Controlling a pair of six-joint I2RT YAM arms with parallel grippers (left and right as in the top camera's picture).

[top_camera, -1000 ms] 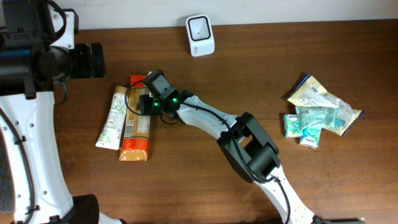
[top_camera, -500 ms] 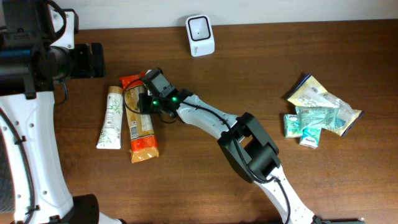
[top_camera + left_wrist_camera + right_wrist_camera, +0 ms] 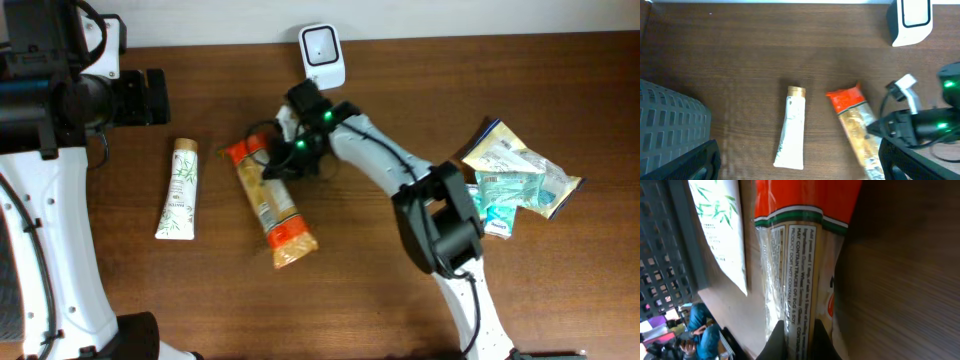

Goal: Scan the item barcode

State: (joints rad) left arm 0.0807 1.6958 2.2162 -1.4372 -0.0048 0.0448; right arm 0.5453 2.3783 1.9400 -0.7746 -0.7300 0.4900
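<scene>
The item is a long clear packet with orange ends [image 3: 268, 205] and printed text down its seam [image 3: 800, 255]. My right gripper [image 3: 274, 166] is shut on its seam near the upper orange end, one finger [image 3: 776, 341] on each side of the seam. The packet slants from the gripper toward the table's front. The white barcode scanner [image 3: 322, 55] stands at the back edge, just above the right wrist. My left gripper [image 3: 800, 167] hangs open high over the left side, nothing between its fingers. Below it lie the packet [image 3: 855, 122] and a white tube.
A white tube with a gold cap [image 3: 177, 188] lies left of the packet, also seen as the white tube [image 3: 792, 127]. A pile of small packets [image 3: 515, 178] sits at the right. A grey basket [image 3: 665, 125] is at the far left.
The right gripper closed on the packet and carried it right; the packet swung to a slant away from the tube. The left arm stayed still.
</scene>
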